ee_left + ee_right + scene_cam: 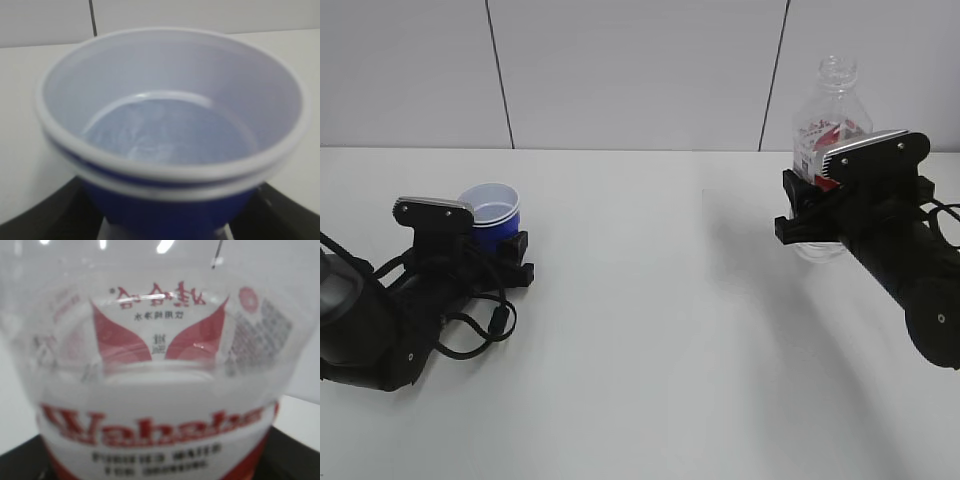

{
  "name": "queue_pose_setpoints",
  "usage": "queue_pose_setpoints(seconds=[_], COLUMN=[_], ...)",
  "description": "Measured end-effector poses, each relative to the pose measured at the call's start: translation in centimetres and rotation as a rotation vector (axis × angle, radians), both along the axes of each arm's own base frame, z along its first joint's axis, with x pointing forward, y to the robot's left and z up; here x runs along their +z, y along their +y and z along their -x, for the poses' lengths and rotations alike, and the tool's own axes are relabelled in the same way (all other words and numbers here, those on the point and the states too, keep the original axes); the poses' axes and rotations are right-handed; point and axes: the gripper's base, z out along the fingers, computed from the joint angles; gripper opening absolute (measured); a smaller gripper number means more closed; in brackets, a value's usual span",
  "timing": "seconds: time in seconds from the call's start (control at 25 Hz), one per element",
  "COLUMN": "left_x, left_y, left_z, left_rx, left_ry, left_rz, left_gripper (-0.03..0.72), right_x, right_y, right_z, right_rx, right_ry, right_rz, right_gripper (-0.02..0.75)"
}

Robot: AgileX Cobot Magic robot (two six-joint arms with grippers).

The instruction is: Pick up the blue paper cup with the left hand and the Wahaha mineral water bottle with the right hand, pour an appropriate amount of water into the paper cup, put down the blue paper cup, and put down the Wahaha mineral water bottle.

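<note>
So the white table fills most of the exterior view, with a pale panelled wall behind it. My right hand is out on the right side, clenched around the Wahaha mineral water bottle, which stands upright with its open neck sticking up above my wrist plate. I can't tell whether its base touches the table. My right wrist view is basically all label, red lettering on white, with dark finger edges at the bottom corners.

Over on the left, my left hand sits low by the table, opening around the blue paper cup, which is upright. My left wrist view looks straight into the cup: white inside, double rim, black fingers around the blue wall on both sides.
</note>
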Motion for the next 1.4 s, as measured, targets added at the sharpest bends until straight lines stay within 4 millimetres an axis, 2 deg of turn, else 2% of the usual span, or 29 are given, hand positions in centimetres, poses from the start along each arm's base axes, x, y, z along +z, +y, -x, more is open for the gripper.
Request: queue_pose_setpoints(seconds=[0.44,0.8,1.08,1.4], left_x=[-0.1,0.9,3.7,9.3], left_y=[0.1,1.1,2.5,4.1], left_z=[0.1,2.6,6.3,10.4], left_rx=[0.005,0.005,-0.01,-0.019], left_ry=[0.005,0.049,0.071,0.021], left_rz=[-0.001,-0.021,-0.032,0.002], left_gripper=[0.549,0.549,0.55,0.55], right_x=[0.1,0.1,0.1,0.1], right_y=[0.1,0.1,0.1,0.2], right_z=[0.0,0.0,0.0,0.0], right_rx=[0.006,0.007,0.007,0.016], right_ry=[-0.009,-0.011,-0.011,-0.008], right_rz=[0.002,0.002,0.002,-0.024], right_gripper=[0.47,0.47,0.47,0.47])
